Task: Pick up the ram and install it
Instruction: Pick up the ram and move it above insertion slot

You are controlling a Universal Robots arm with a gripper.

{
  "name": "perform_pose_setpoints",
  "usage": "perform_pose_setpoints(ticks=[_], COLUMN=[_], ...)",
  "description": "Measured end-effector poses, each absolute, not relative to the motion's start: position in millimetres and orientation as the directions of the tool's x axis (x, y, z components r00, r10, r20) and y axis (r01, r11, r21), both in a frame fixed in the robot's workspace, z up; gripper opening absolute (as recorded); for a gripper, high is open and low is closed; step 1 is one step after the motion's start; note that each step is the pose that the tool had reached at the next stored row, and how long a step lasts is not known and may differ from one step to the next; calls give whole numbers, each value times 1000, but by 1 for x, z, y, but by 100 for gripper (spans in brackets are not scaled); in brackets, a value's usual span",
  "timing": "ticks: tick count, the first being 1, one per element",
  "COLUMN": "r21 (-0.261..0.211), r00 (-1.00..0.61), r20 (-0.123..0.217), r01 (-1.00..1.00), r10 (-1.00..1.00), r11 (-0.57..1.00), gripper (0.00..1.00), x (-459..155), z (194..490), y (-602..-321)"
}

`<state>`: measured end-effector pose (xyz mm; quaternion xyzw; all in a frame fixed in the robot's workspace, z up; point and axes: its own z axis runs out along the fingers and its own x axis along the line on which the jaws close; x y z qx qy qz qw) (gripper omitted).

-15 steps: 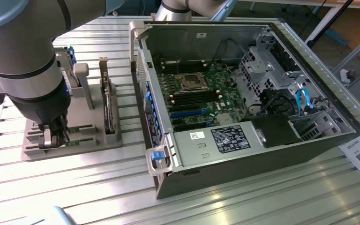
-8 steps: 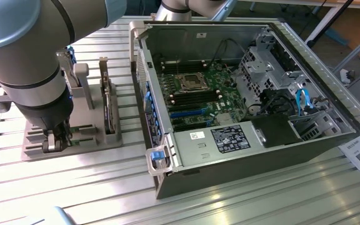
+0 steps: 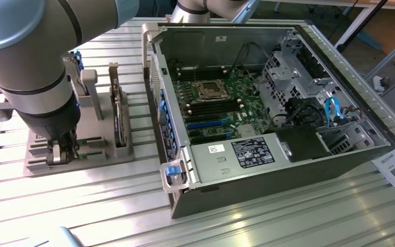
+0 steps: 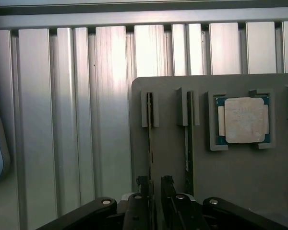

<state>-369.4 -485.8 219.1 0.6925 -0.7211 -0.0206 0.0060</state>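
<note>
gripper (image 3: 59,153) is down at the near end of the grey fixture tray (image 3: 39,167), lower left of the exterior view. my arm (image 3: 26,62) blocks most of that side of the tray.

wrist view: gripper (image 4: 155,187) jaws are only slightly apart and nothing is clamped. the ram (image 4: 150,143) stands on edge in the slot nearest the edge of the fixture tray (image 4: 230,177). it runs straight into the gap between my fingertips. can't tell if either pad touches it; looks like clearance on both sides.

a second thin board (image 4: 188,148) stands on edge in the next slot, parallel to the ram and just beside it. it looks greenish along its edge. beyond that, the cpu (image 4: 243,120) lies flat in a square nest, silver lid up.

exterior view: a dark expansion card (image 3: 119,113) stands upright in the tray slot closest to the pc case (image 3: 266,170), well apart from my gripper. the case lies open on the slatted table (image 3: 81,211), centre to right of frame. the motherboard (image 3: 218,110) is exposed, with the cpu socket (image 3: 210,88) in its upper part. the ram is in the tray, not in the case.
</note>
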Motion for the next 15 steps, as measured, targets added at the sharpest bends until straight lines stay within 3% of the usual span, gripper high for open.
perform_pose_setpoints(ticks=[15], r21=[38], r00=[-41], r20=[-20], r01=[-998], r10=[-999], r11=[40], gripper=[25], x=[-369], z=[212], y=[-485])
